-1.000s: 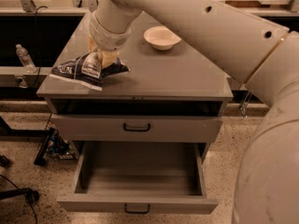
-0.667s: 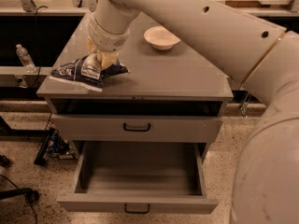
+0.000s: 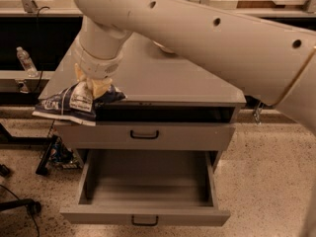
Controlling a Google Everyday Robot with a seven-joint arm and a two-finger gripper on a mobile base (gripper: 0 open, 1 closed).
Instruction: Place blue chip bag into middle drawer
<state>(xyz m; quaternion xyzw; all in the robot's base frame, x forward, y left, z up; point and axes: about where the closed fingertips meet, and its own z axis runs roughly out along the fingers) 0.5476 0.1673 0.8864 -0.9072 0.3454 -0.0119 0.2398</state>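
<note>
The gripper (image 3: 94, 86), clamped on the blue chip bag (image 3: 69, 105), has carried it to the table's front-left corner. The bag now hangs above the open middle drawer (image 3: 148, 187), left of it; lowering seems next.

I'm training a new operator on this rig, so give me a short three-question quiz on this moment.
1. True or false: the wide grey middle drawer with the small black bar handle stands pulled open.
2. Where is the tool? A) inside the open drawer; B) at the front left corner of the flat grey tabletop; C) low over the floor on the right.
3. Fill in: the tool is ____ on the crinkled dark-blue foil chip bag.
Key: 1 false; 2 B; 3 shut.
</note>
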